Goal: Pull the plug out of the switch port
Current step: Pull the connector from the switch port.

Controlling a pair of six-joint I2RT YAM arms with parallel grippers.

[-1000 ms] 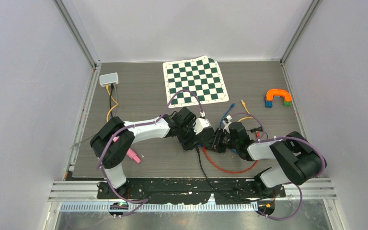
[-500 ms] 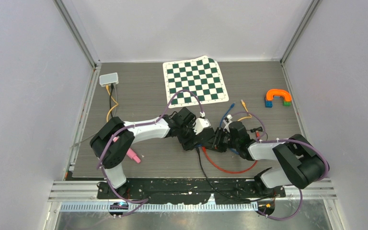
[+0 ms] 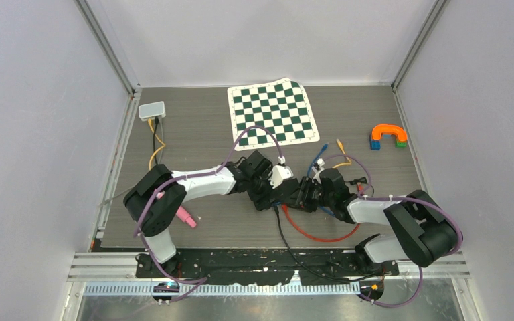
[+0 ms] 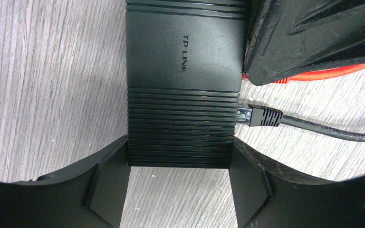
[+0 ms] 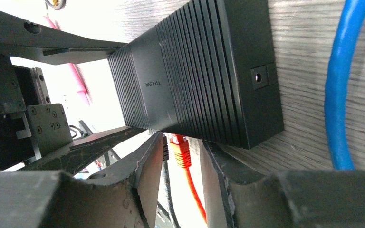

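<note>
The black TP-Link switch (image 4: 185, 95) lies flat on the wooden table. My left gripper (image 4: 178, 159) is shut on its near end, one finger against each long side. Two plugs sit in its port side: a black plug (image 4: 262, 115) on a black cable, and a red plug (image 5: 180, 148) on a red cable (image 3: 314, 235). My right gripper (image 5: 183, 161) straddles the red plug with its jaws open, and a gap shows on both sides of the plug. In the top view the two grippers meet at the switch (image 3: 288, 194) mid-table.
A blue cable (image 5: 342, 95) runs along the table beside the switch's far end. Further off lie a chessboard mat (image 3: 274, 112), a white box (image 3: 152, 110) with a yellow cable, coloured blocks (image 3: 388, 136) and a pink object (image 3: 186, 217).
The right arm's elbow has shifted slightly to the right. The left arm and the switch have stayed put.
</note>
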